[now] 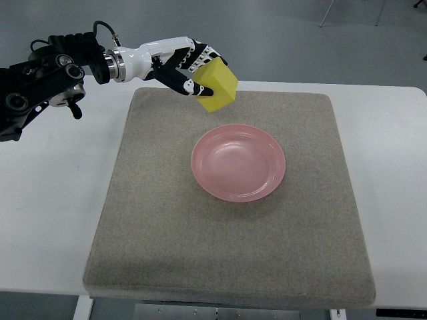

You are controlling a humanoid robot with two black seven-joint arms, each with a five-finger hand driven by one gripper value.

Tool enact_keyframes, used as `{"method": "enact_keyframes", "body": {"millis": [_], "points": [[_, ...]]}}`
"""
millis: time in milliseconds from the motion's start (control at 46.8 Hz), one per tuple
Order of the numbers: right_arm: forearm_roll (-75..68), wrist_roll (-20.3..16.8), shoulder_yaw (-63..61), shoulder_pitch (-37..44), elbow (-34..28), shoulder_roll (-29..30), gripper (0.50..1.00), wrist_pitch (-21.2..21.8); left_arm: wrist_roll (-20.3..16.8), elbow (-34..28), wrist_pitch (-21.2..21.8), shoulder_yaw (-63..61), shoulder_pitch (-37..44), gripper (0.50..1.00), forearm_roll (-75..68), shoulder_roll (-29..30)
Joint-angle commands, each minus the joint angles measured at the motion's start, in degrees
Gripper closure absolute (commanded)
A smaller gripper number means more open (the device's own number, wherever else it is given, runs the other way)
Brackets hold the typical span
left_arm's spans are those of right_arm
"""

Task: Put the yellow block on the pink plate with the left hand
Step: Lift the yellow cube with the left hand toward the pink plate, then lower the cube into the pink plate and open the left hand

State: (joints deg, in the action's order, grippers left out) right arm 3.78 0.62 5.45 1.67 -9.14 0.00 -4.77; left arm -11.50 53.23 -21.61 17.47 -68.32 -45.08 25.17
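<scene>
The left hand [189,67] comes in from the picture's left edge on a black-jointed arm with a white forearm shell, and it sits at about eleven o'clock from the middle of the scene. Its fingers [203,55] are wrapped over the top of the yellow block [218,85], with the thumb pressed against the block's near-left face, so the hand is grasping the block. The block is tilted, one corner pointing down. It appears to be lifted clear of the surface rather than resting on it, though from this steep angle the gap beneath it is hard to judge.

The block hangs over the far edge of the grey felt mat [160,220], at roughly eleven o'clock from the pink plate [239,162] and apart from it. The plate lies flat near the centre of the mat, a shallow round dish with a raised rim and nothing in it.

The mat covers most of a white table [57,200], which shows as bare strips at nine and three o'clock. Grey floor lies beyond the table's far edge at twelve o'clock.
</scene>
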Motion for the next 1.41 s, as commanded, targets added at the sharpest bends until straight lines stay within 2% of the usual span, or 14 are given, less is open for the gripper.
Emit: {"method": "enact_keyframes", "body": {"millis": [0, 214, 491, 897, 1196, 1388], "points": [[0.0, 0.0, 0.0, 0.0, 0.0, 0.0, 0.576, -0.06, -0.01, 1.43, -0.1, -0.68, 0.03, 0.763, -0.71, -0.21], [0.0, 0.0, 0.0, 0.0, 0.0, 0.0, 0.576, 0.03, 0.16, 4.77, -1.24, -1.82, -0.49, 0.761, -4.93, -0.38], [0.0, 0.0, 0.0, 0.0, 0.0, 0.0, 0.576, 0.03, 0.16, 9.87, -1.86, -1.82, -0.67, 0.754, -19.34, -1.43], [0.0, 0.0, 0.0, 0.0, 0.0, 0.0, 0.576, 0.03, 0.16, 9.7, -0.89, -1.64, 0.03, 0.739, -38.06, -5.3], [0.0, 0.0, 0.0, 0.0, 0.0, 0.0, 0.576, 0.03, 0.16, 8.29, 2.18, -2.17, 1.0, 0.731, -40.53, -7.5], [0.0, 0.0, 0.0, 0.0, 0.0, 0.0, 0.576, 0.03, 0.16, 6.27, 2.45, -2.17, 1.35, 0.716, -41.85, -9.35]]}}
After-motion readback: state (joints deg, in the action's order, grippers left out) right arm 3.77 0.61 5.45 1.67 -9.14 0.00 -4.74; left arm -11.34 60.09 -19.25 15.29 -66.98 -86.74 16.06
